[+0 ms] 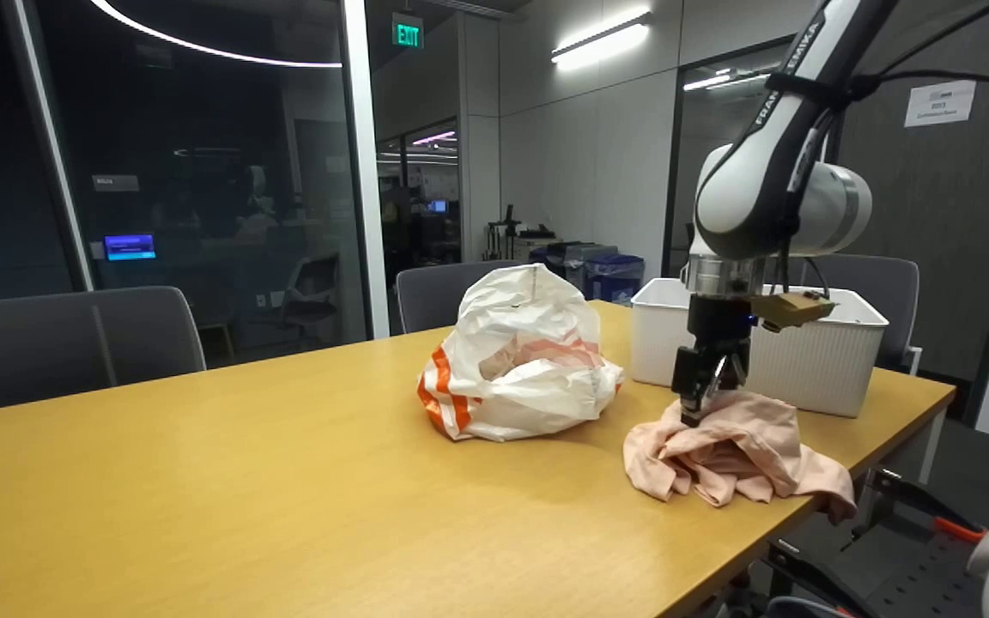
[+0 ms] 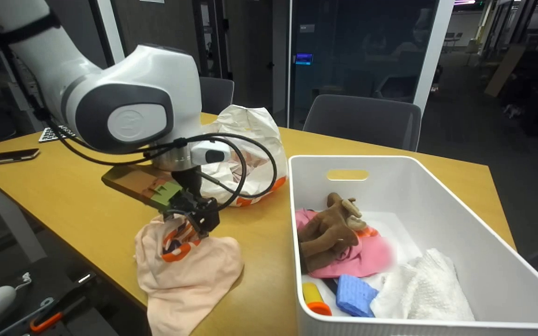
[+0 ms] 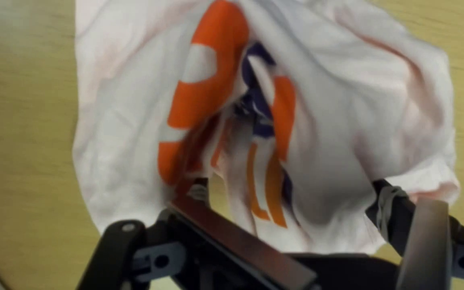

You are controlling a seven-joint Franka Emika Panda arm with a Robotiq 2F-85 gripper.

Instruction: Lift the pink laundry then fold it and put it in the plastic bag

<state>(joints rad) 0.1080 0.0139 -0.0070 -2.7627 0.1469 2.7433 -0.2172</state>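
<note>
The pink laundry [image 1: 743, 446] is in a crumpled heap on the table [image 1: 288, 481], right by the edge, with a bit of it drooping over the side. The arm [image 1: 752, 180] is above it and the gripper [image 3: 291, 188] points down into the folds. Claw is wide: the wrist view has the fingers [image 3: 401, 221] well apart, one left, one right, with bunched-up fabric between them. Can't tell if the tips actually press on anything. There's an orange and dark purple print [image 3: 216, 68] on the cloth too.

The plastic bag [image 1: 537, 390], white with orange stripes, sits slumped to the left of the laundry in an exterior view, mouth gaping.

Then there's a white bin [image 2: 479, 233], to the right of the laundry in an exterior view. Inside: a brown plush toy [image 2: 332, 228] lying on some pink cloth [image 2: 367, 256] on the left, plus a white cloth [image 2: 423, 291], blue block [image 2: 355, 296] and yellow-and-orange thing [image 2: 315, 301] at the near end. Phone [image 2: 12, 156] lies way over on the table's far left there.
</note>
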